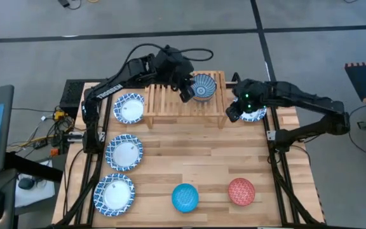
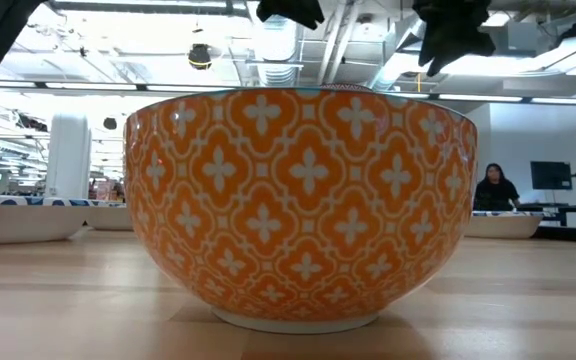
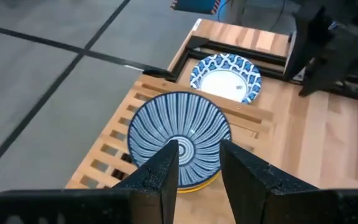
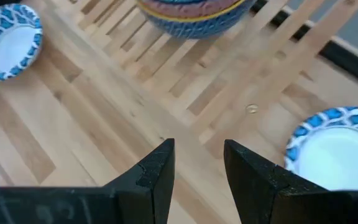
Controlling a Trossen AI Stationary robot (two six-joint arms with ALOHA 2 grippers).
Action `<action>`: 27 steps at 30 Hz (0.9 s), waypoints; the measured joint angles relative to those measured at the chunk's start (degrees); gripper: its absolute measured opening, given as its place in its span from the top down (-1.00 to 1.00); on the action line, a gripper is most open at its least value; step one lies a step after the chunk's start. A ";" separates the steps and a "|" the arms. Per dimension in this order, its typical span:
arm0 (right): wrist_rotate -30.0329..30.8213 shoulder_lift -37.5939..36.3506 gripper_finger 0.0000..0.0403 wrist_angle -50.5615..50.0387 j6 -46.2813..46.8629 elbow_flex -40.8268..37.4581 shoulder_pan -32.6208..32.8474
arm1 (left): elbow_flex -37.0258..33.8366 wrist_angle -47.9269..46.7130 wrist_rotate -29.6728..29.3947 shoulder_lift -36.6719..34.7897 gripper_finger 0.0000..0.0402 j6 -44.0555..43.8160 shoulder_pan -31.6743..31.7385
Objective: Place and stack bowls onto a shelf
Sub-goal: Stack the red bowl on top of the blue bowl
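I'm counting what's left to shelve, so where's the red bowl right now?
In the high view, the red bowl sits on the table's near edge toward the right arm's side, just right of the bright blue bowl and far from the shelf.

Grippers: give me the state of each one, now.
Left gripper: fingers open, empty, above the blue striped bowl on the light-wood slatted shelf.
Right gripper: fingers open, empty, beside the shelf.

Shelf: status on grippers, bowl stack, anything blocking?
Left gripper open over striped bowl stacked on shelf. Right gripper open, empty, beside patterned dish. Nothing blocking.
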 joint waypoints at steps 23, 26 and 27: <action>0.03 -3.43 0.19 12.60 -2.54 -6.90 5.52 | -2.14 6.83 -0.63 -5.25 0.49 -4.55 -3.25; 0.02 -3.87 0.19 11.92 -4.05 -6.88 5.52 | -9.50 10.61 -1.59 -5.75 0.49 -5.66 -4.22; 0.03 -4.18 0.19 11.05 -4.56 -6.89 5.51 | -12.52 14.00 -1.32 -5.79 0.49 -6.30 -4.69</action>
